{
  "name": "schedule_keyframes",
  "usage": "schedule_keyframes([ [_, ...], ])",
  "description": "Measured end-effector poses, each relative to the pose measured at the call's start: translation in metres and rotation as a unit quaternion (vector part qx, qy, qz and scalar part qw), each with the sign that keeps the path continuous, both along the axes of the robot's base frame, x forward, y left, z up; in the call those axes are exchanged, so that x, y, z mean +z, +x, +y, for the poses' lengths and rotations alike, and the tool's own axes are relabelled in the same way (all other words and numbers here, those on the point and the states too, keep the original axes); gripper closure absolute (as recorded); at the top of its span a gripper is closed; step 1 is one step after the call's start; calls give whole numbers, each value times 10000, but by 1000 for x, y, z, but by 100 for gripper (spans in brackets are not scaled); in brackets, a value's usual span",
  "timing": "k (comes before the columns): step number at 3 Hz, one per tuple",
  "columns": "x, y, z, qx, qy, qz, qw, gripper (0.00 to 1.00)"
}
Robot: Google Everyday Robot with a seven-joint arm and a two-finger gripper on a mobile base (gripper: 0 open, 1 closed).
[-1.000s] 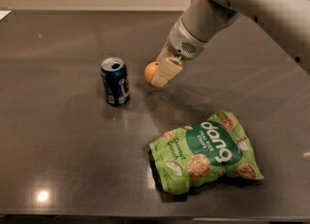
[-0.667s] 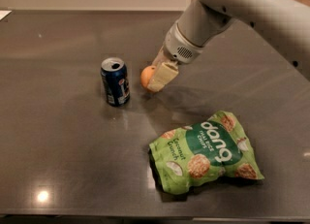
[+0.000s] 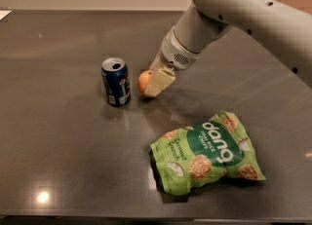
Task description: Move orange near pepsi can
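Observation:
The orange [image 3: 143, 81] is against the cream fingers of my gripper [image 3: 149, 87], on the dark table, just right of the pepsi can [image 3: 116, 82]. One finger [image 3: 159, 81] covers the orange's right side; the other is hidden behind the fruit. The can stands upright, dark blue with a silver open top, a small gap away from the orange. My arm comes down from the upper right.
A green snack bag [image 3: 207, 151] lies flat at the front right of the dark grey table [image 3: 58, 146]. The table's front edge runs along the bottom of the view.
My gripper has pushed the orange left and slightly down, closer to the can. The can and the bag have not moved.

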State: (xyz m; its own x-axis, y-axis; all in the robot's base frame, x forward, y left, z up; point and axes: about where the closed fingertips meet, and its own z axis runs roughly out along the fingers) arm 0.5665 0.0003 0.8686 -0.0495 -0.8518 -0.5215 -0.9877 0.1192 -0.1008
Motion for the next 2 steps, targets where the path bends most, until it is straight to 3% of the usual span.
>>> schedule_keyframes([
  [2,-8,-5,1,21,-57,13,10000,12],
])
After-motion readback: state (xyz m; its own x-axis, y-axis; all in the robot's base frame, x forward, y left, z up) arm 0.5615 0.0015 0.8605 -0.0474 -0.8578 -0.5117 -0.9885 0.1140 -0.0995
